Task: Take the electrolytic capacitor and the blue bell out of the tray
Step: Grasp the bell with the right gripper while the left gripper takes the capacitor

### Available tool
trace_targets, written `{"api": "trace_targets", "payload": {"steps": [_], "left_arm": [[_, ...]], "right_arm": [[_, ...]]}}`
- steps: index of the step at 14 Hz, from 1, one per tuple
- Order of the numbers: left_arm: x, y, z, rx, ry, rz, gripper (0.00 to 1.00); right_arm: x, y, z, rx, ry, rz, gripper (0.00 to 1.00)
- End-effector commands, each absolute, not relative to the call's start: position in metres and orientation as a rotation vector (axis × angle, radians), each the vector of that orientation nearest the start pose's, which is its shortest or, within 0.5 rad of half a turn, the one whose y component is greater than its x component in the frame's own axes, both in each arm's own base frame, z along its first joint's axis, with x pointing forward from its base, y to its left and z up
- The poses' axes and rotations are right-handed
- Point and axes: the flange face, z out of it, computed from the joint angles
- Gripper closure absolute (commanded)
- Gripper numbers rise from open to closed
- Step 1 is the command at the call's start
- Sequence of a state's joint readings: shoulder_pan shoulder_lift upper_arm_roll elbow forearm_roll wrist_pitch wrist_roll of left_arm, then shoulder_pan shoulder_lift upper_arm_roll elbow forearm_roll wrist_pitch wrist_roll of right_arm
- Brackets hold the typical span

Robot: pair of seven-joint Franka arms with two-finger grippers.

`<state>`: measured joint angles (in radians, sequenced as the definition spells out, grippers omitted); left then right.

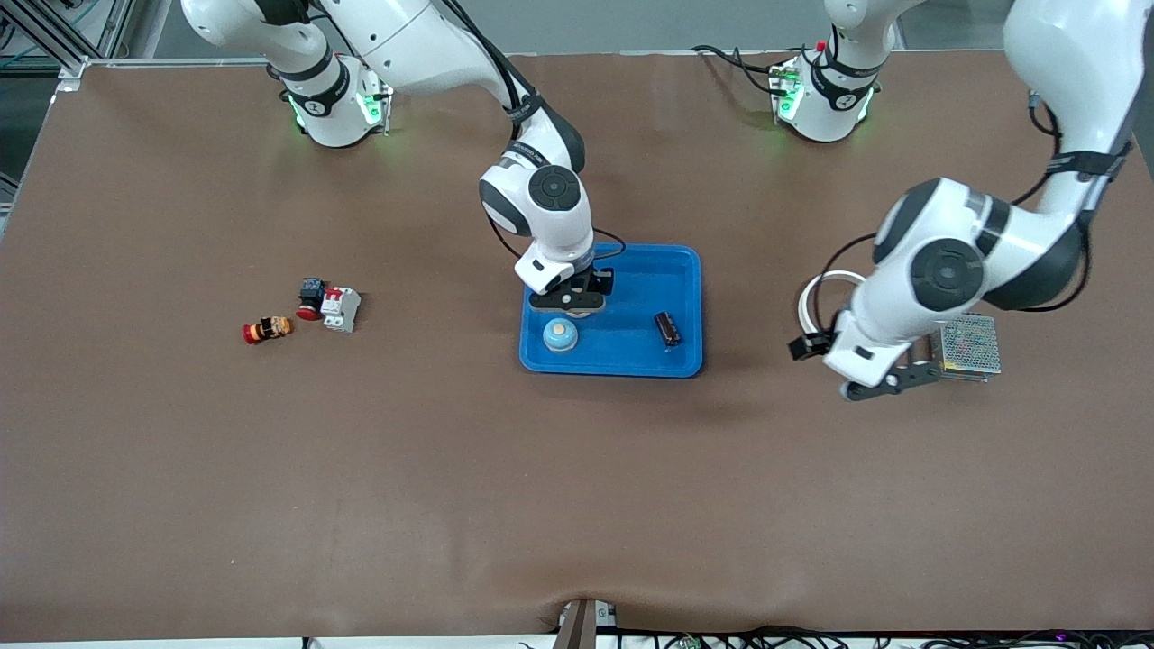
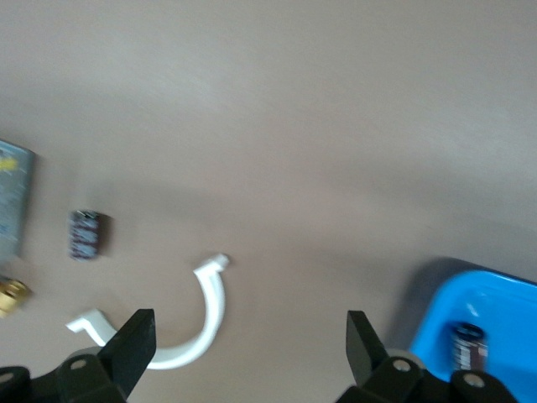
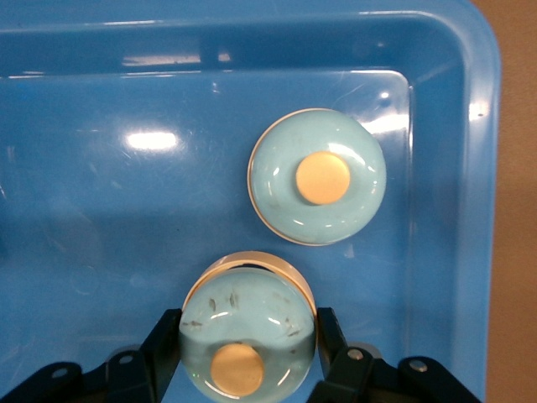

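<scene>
The blue tray (image 1: 685,261) holds a bell (image 1: 560,335) and a capacitor (image 1: 667,327). My right gripper (image 1: 577,305) clasps a second bell (image 3: 246,336) over it. My left gripper (image 1: 888,383), fingers spread, hangs empty beside the tray.

We see our right gripper (image 1: 578,306) over the blue tray (image 1: 685,261), a pale blue bell (image 1: 560,335) just below its jaws; our left gripper (image 1: 906,379) hovers beside a metal box (image 1: 972,347).
</scene>
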<state>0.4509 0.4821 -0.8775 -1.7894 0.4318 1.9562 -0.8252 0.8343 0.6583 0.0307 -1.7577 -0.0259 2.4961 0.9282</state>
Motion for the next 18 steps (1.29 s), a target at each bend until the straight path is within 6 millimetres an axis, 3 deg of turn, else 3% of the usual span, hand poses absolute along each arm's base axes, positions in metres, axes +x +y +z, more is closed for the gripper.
{"api": "trace_targets", "payload": {"steps": [1, 4, 7, 11, 14, 18], "left_arm": [[0.589, -0.225, 0.349, -3.03, -0.438, 0.164, 0.0], [0.579, -0.259, 0.336, -3.035, -0.54, 0.17, 0.0], [0.568, -0.297, 0.316, -3.06, -0.652, 0.174, 0.0], [0.549, -0.345, 0.29, -3.076, -0.756, 0.188, 0.04], [0.535, -0.366, 0.259, -3.041, -0.758, 0.184, 0.15], [0.528, -0.375, 0.229, -3.007, -0.798, 0.191, 0.29]], "right_arm": [[0.438, 0.507, 0.238, -3.101, 0.077, -0.078, 0.49], [0.453, 0.485, 0.281, -3.132, 0.051, -0.048, 0.49], [0.477, 0.45, 0.318, -3.152, 0.009, -0.024, 0.49], [0.514, 0.398, 0.351, -3.147, -0.028, -0.016, 0.49], [0.556, 0.331, 0.363, -3.111, -0.168, 0.013, 0.49], [0.605, 0.224, 0.363, -3.062, -0.381, 0.038, 0.49]]}}
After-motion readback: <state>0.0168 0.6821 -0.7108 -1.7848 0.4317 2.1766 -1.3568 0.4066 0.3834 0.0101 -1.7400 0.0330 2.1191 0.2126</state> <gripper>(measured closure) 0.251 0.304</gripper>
